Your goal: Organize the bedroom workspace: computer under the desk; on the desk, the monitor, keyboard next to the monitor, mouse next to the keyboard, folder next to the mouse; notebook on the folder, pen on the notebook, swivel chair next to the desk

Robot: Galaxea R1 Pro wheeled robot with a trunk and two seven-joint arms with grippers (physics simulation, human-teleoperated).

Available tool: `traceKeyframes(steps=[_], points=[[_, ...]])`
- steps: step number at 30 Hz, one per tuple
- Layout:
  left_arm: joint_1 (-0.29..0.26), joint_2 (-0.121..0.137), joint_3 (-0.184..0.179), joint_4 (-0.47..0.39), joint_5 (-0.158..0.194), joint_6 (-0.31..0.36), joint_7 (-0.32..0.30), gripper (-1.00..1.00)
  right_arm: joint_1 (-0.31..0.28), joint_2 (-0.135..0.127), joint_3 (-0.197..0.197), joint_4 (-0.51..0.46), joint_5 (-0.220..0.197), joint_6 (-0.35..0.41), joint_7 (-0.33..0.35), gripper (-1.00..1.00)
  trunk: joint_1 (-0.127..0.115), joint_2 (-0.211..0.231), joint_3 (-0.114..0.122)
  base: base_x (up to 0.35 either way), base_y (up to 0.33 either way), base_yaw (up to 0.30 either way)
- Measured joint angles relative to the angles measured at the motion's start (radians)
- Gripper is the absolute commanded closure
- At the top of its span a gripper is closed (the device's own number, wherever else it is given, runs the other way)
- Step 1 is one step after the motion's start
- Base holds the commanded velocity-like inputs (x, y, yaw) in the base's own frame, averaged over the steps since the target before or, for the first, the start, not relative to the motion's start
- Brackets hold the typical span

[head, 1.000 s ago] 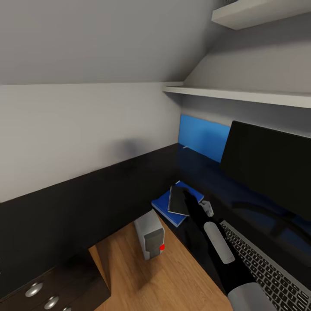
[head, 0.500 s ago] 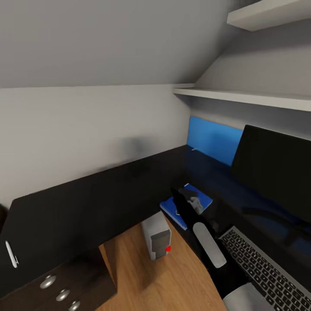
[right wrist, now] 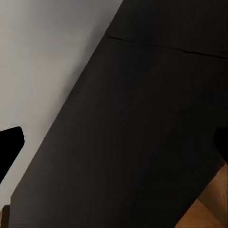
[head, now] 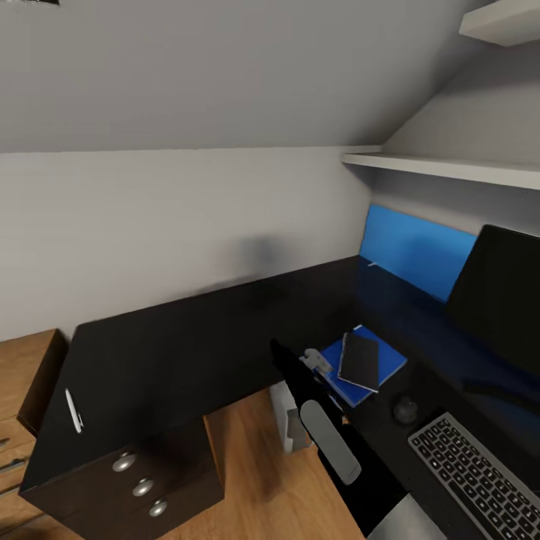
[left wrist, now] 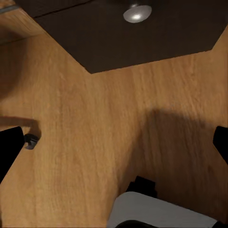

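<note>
On the folder, the notebook now lies uncovered — claw withdrawn.

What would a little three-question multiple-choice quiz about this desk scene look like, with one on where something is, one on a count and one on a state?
1. Where does the notebook lie?
A. On the blue folder
B. On the keyboard
C. On the floor

2. How many round silver knobs show on the drawers in the head view?
A. One
B. Three
C. Five

3. What state is the right claw in?
A. Shut on the pen
B. Shut on the mouse
C. Open, holding nothing

Answers:
1. A: the dark cover rests on the blue sheet on the black desk.
2. B: three knobs run in a slanted row down the drawer fronts.
3. C: in the right wrist view the fingertips stand far apart with only desk surface between them.
</note>
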Motion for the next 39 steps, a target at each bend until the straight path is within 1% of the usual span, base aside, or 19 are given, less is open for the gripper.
traceKeyframes(steps=[1,2,3,5,6,8,10,13,18,39], points=[[0.004,0.0,-0.001,0.0,0.0,-0.019,0.0,-1.0,0.0,0.002,0.01,0.005,0.001,-0.004,-0.004,-1.0,0.0,0.0,0.0,0.0,0.0,0.284],[0.01,0.0,-0.003,0.002,0.0,-0.044,-0.001,-1.0,0.0,0.014,0.025,0.027,0.016,-0.018,-0.01,-1.0,0.0,0.0,0.0,0.0,0.0,0.284],[0.014,0.0,-0.005,0.005,0.001,-0.062,-0.001,-1.0,0.0,0.031,0.035,0.057,0.044,-0.035,-0.015,-1.0,0.0,0.0,0.0,0.0,0.0,0.284],[0.016,0.0,-0.006,0.01,0.001,-0.073,-0.002,-1.0,0.0,0.046,0.042,0.085,0.079,-0.048,-0.017,-1.0,0.0,0.0,0.0,0.0,0.0,0.284],[0.017,-0.001,-0.007,0.012,0.001,-0.08,-0.002,-1.0,0.0,0.053,0.047,0.109,0.114,-0.06,-0.02,-1.0,0.0,0.0,0.0,0.0,0.0,0.284],[0.019,-0.003,-0.008,0.016,0.001,-0.088,-0.002,-1.0,0.0,0.053,0.052,0.152,0.182,-0.092,-0.022,-1.0,0.0,0.0,0.0,0.0,0.0,0.284],[0.02,-0.004,-0.009,0.018,0.0,-0.092,-0.002,-1.0,0.0,0.053,0.055,0.202,0.236,-0.144,-0.023,-1.0,0.0,0.0,0.0,0.0,0.0,0.284],[0.02,-0.004,-0.01,0.018,0.0,-0.092,-0.002,-1.0,0.0,0.053,0.057,0.223,0.249,-0.162,-0.023,-1.0,0.0,0.0,0.0,0.0,0.0,0.284],[0.02,-0.005,-0.01,0.018,0.0,-0.093,-0.002,-1.0,0.0,0.053,0.059,0.242,0.257,-0.172,-0.023,-1.0,0.0,0.0,0.0,0.0,0.0,0.285],[0.025,-0.01,-0.011,0.018,0.0,-0.097,-0.002,-1.0,-0.001,0.053,0.06,0.277,0.259,-0.179,-0.023,-1.0,0.0,0.0,0.0,0.0,0.0,0.285]])
